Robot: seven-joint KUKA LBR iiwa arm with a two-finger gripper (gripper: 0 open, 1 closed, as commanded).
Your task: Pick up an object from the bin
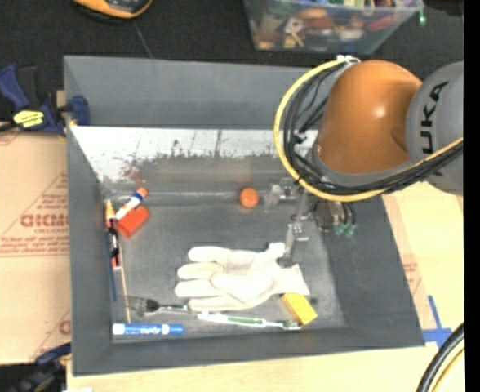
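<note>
- Gripper is low in the bin, at the cuff end of the white glove. It is touching the cuff edge or just above it; cannot tell which.
- Tool state: cannot tell whether open or closed. Nothing seen gripped.
- Glove lies flat on the floor, its digit end away from the gripper.
- Yellow block is just beside the cuff, on the front side.
- Orange ball is behind the glove, apart from it.
- Red block is beyond the digit end, toward the back.
- Blue marker is in front of the digit end.
- Progress (judgement): descent about complete, no lift evident. Left to do: secure the cuff, then raise the glove clear.
</note>
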